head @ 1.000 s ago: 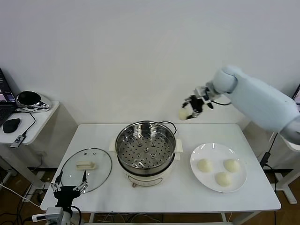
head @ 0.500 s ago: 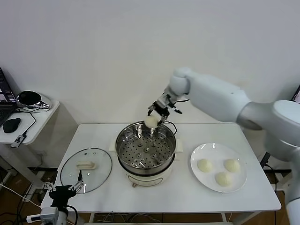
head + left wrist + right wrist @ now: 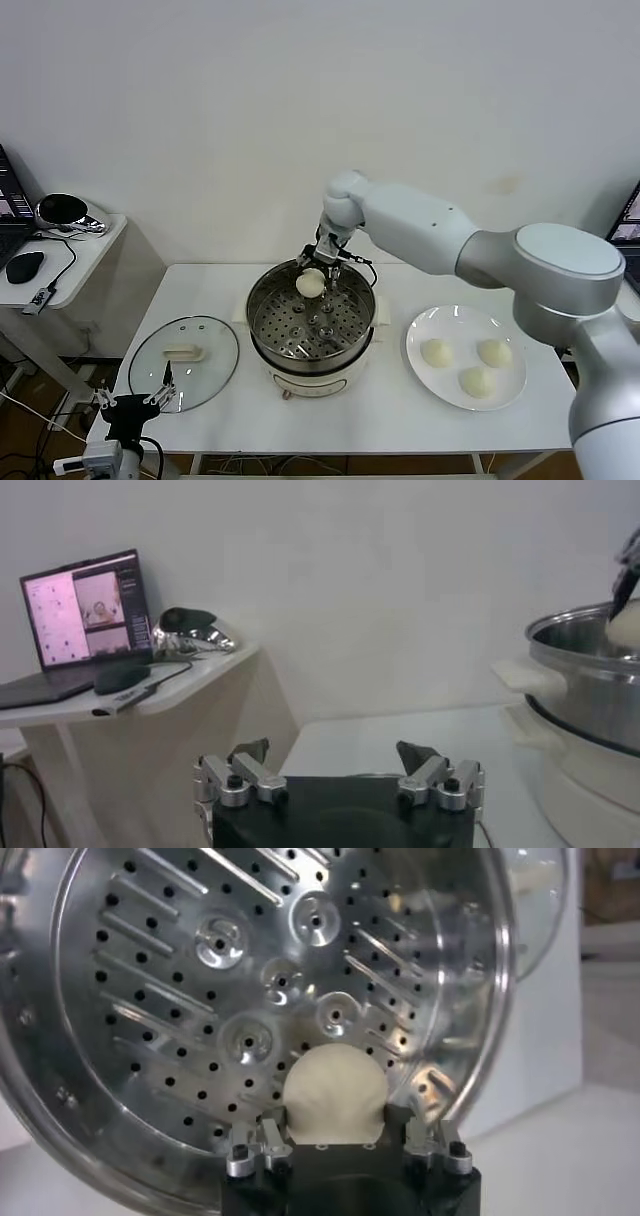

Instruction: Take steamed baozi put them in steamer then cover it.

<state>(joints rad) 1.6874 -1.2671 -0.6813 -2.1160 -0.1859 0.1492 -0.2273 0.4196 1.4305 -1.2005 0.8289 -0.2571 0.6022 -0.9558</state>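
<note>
A: Where is the right gripper?

B: Over the far side of the steamer, a steamed baozi between its fingers above the perforated tray; whether it is clamped or loosening, I cannot tell.

A: The others?

B: Three buns lie on the white plate, on the steamer's right; the cover lies flat on the table on its left.

A: The left gripper?

B: Raised at the table's near left corner, fingers spread, grasping nothing.

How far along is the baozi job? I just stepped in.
Done: nothing is in the steamer yet; its tray is bare. In hand: the right gripper holds the first baozi over the pot. Left: three baozi on the plate, and the cover lying beside the steamer near the idle left gripper.
</note>
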